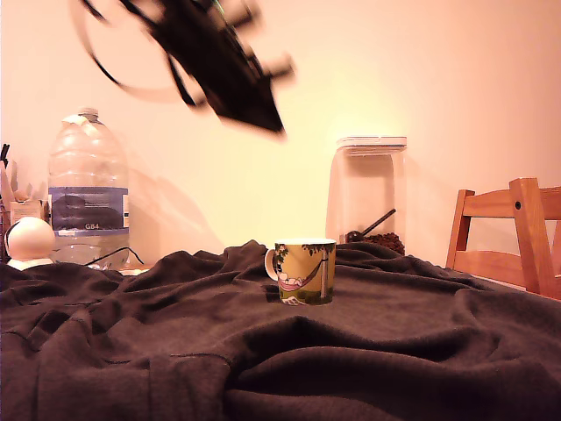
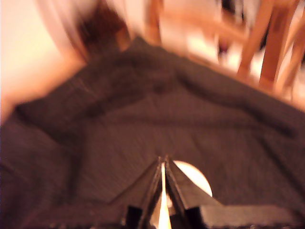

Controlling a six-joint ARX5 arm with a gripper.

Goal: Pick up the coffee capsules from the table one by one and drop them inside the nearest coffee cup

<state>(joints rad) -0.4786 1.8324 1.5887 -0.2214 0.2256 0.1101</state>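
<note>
- Bench (image 1: 394, 351), under rumpled dark cloth.
- Gripper (image 1: 275, 125), blurred, high above the cup; jaws nearly together, grip on anything unclear.
- Cup (image 1: 307, 272) upright mid-bench.
- Pale round shape (image 2: 193, 176) beyond the fingertips, the cup.

We see the table (image 1: 368, 351) draped in a rumpled dark grey-brown cloth (image 1: 131, 351), its folds running across the whole surface. The cup (image 1: 305, 271) stands upright on the cloth near the middle. In the wrist view the same cloth (image 2: 143, 119) shows blurred. We can make out no capsules on it in either view.
</note>
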